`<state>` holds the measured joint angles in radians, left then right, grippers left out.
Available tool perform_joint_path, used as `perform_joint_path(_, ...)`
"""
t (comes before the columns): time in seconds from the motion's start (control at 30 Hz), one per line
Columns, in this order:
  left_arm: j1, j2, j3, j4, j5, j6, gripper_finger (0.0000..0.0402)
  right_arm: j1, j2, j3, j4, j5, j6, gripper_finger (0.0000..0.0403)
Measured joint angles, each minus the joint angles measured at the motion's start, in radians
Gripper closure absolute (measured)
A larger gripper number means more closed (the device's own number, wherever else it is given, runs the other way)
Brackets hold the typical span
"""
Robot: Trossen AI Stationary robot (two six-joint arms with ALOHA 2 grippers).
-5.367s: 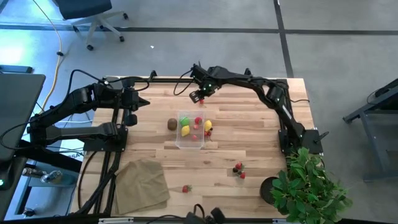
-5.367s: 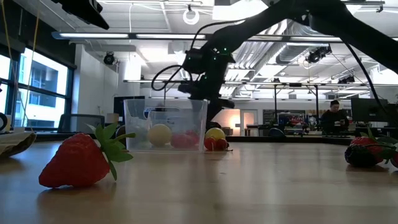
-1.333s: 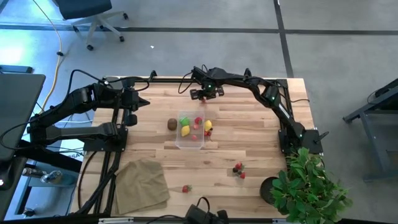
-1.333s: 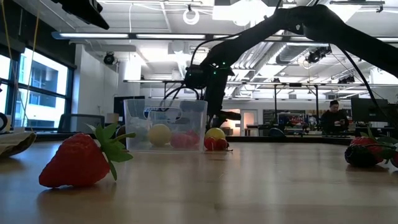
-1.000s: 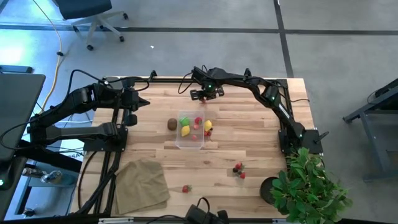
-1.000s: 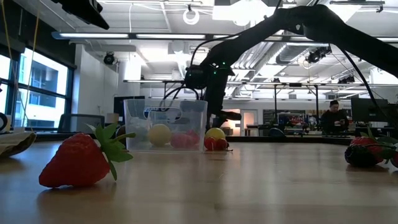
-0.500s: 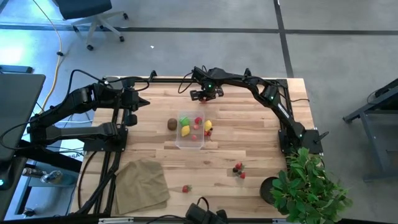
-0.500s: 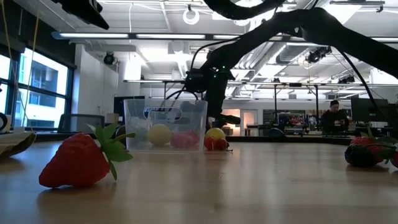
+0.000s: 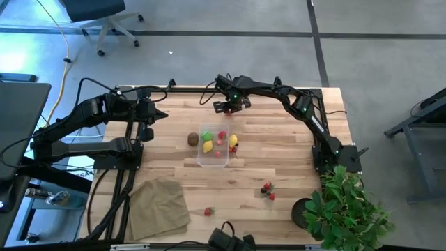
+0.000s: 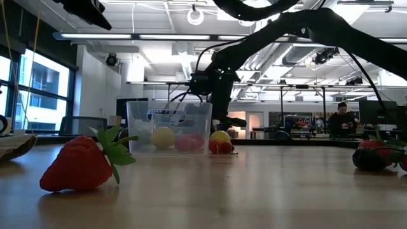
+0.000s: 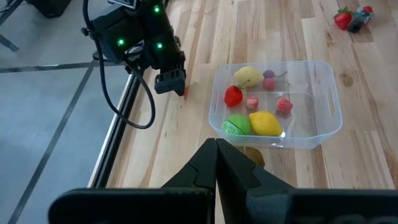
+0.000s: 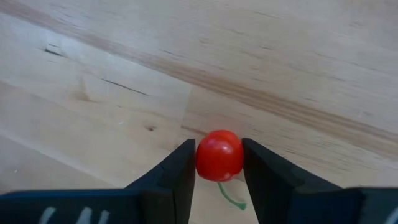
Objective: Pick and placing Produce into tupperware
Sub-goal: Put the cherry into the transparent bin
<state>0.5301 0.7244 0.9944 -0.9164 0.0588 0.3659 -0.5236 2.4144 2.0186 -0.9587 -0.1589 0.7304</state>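
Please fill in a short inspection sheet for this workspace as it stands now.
Surface: wooden table, bare between items.
Job's things: clear tupperware holds lemon, green ball, red pieces; kiwi beside it; strawberry and berries loose.
Clutter: tan cloth; potted plant.
Grippers: right tool down at the far edge, fingers against a small red fruit; left tool shut, parked left.
Cables: black leads along the right arm; yellow cord on the floor.
Surroundings: office chair; a seated person far behind.

Grey floor (image 9: 209, 17), office chair (image 9: 104, 21), bright ceiling lights (image 10: 197, 16)
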Motion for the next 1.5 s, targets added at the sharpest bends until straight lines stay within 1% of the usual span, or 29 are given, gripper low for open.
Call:
perform_joint_path(0.13, 0.000, 0.000, 0.000, 0.000, 0.000, 0.000, 0.0401, 0.000, 0.000, 0.000, -0.003, 0.000, -0.011, 0.0290)
perform_joint_path(0.43, 0.000, 0.000, 0.000, 0.000, 0.000, 0.000, 0.0401, 0.000, -0.001, -0.001, -0.011, -0.009, -0.033, 0.0290)
perform_joint_path(0.6, 0.000, 0.000, 0.000, 0.000, 0.000, 0.000, 0.0401, 0.000, -0.033, -0.006, -0.029, -0.018, -0.064, 0.0292)
perform_joint_path(0.83, 0.000, 0.000, 0.000, 0.000, 0.000, 0.000, 0.0401, 0.003, -0.143, -0.004, -0.037, -0.025, -0.126, 0.0297)
perform_joint_path(0.97, 0.000, 0.000, 0.000, 0.000, 0.000, 0.000, 0.0401, 0.012, -0.240, -0.004, -0.034, -0.038, -0.173, 0.0297)
perform_joint_path(1.13, 0.000, 0.000, 0.000, 0.000, 0.000, 0.000, 0.0401, 0.033, -0.370, -0.004, -0.020, -0.073, -0.280, 0.0297)
perform_joint_path(1.33, 0.000, 0.000, 0.000, 0.000, 0.000, 0.000, 0.0401, 0.098, -0.523, -0.003, 0.042, -0.076, -0.433, 0.0297)
perform_joint_path(1.5, 0.000, 0.000, 0.000, 0.000, 0.000, 0.000, 0.0401, 0.183, -0.593, -0.002, 0.073, -0.031, -0.528, 0.0297)
